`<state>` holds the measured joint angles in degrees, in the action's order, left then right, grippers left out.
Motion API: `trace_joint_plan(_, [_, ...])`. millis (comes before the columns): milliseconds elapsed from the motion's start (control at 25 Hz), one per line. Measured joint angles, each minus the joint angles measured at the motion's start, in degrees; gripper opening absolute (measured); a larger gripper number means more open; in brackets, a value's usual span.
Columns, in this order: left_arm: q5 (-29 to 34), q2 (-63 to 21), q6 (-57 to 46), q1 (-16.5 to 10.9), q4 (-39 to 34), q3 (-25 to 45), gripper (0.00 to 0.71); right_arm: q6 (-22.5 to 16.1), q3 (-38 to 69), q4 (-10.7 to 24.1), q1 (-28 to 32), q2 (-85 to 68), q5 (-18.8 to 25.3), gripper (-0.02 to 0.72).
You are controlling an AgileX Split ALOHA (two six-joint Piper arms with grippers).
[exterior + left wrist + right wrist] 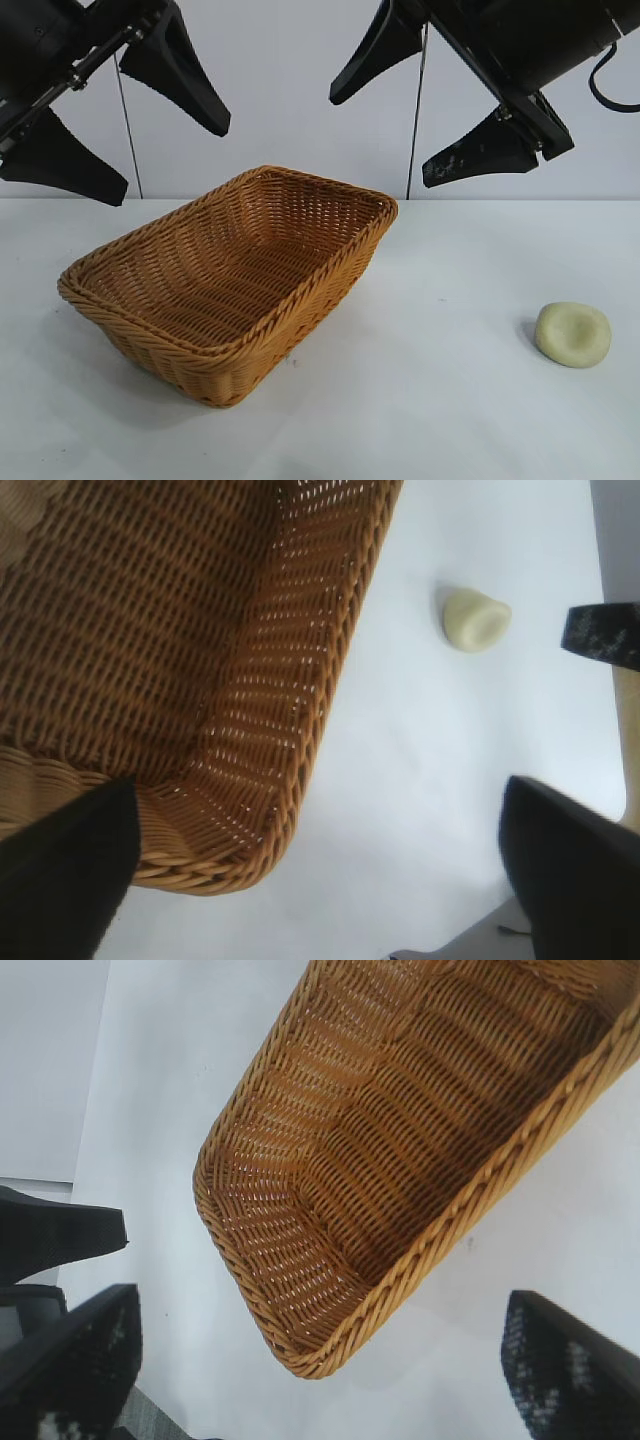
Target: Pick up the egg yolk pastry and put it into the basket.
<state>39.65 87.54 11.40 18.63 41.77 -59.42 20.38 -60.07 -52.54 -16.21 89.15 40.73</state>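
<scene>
The egg yolk pastry (573, 334), a small pale cream-yellow dome, lies on the white table at the right; it also shows in the left wrist view (475, 619). The golden-brown wicker basket (150, 335) stands empty left of centre, and shows in the left wrist view (300, 770) and the right wrist view (470, 1210). My left gripper (170, 158) hangs high at the upper left, open and empty. My right gripper (385, 140) hangs high at the upper right, above and behind the basket's far corner, open and empty. Both are well clear of the pastry.
The white table (420, 400) runs to a white back wall. Two thin dark seams run down the back wall. The table's edge and a grey floor show in the right wrist view (150, 1415).
</scene>
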Motion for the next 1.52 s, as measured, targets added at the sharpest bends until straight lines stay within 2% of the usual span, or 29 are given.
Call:
trace_joint_plan(280, [0.65,-0.36,-2.24,0.00,-0.60,0.00,0.695,0.00,0.00,0.00,0.00,0.00,0.00,0.695])
trace_joint_plan(480, [0.93,-4.79,-10.56,0.00,-6.51,1.20,0.695,0.00,0.00,0.00,0.00,0.00,0.00,0.695])
trace_joint_plan(640, [0.93,-9.85,-19.51,0.19,-9.86,5.45,0.695,0.00,0.00,0.00,0.00,0.00,-0.07,0.695])
trace_joint_plan(840, [-0.36,-13.24,-32.69,3.31,-12.89,9.33,0.695,0.00,0.00,0.00,0.00,0.00,-0.09,0.695])
trace_joint_plan(1040, [-3.01,-13.23,-52.52,6.67,-22.91,10.30,0.695,0.00,0.00,0.00,0.00,0.00,-0.09,0.695])
trace_joint_plan(1240, [-3.31,-13.11,-72.09,7.04,-33.15,12.51,0.695,0.00,0.00,0.00,0.00,0.00,-0.09,0.695])
trace_joint_plan(1400, [-3.92,-9.93,-76.83,7.04,-34.16,12.84,0.695,0.00,0.00,0.00,0.00,0.00,-0.13,0.695])
trace_joint_plan(1520, [-6.78,-6.09,-77.26,7.04,-32.53,12.95,0.695,0.00,0.00,0.00,0.00,0.00,-0.13,0.695])
